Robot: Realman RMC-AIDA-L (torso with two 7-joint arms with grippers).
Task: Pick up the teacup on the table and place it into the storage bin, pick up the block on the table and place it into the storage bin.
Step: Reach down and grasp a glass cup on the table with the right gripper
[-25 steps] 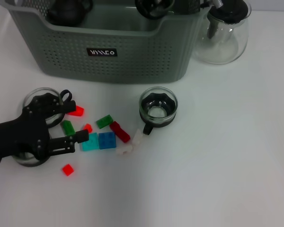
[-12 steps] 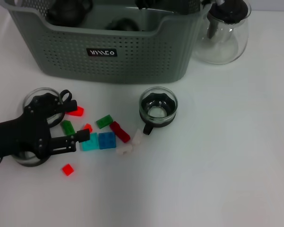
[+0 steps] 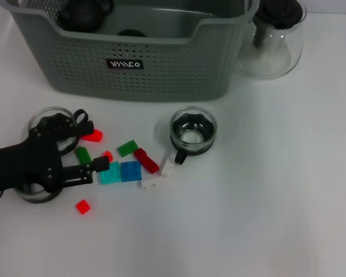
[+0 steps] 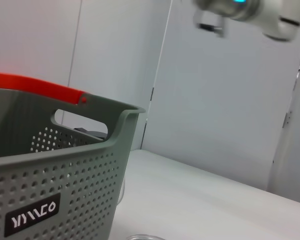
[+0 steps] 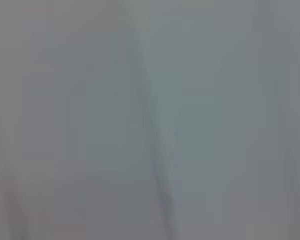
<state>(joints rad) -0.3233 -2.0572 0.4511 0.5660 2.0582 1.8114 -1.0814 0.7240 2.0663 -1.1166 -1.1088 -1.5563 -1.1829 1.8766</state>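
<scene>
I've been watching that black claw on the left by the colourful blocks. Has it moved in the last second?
No. The left end effector keeps its place, open, beside the cyan block and the storage bin.

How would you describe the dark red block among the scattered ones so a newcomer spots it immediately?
Start at the large grey-green perforated storage bin and drop to the clear glass teacup in front of it. Beside the cup, toward the robot's left, lies a dark red elongated block, set diagonally. Its neighbours are green, blue or white; the other reds are brighter.
</scene>
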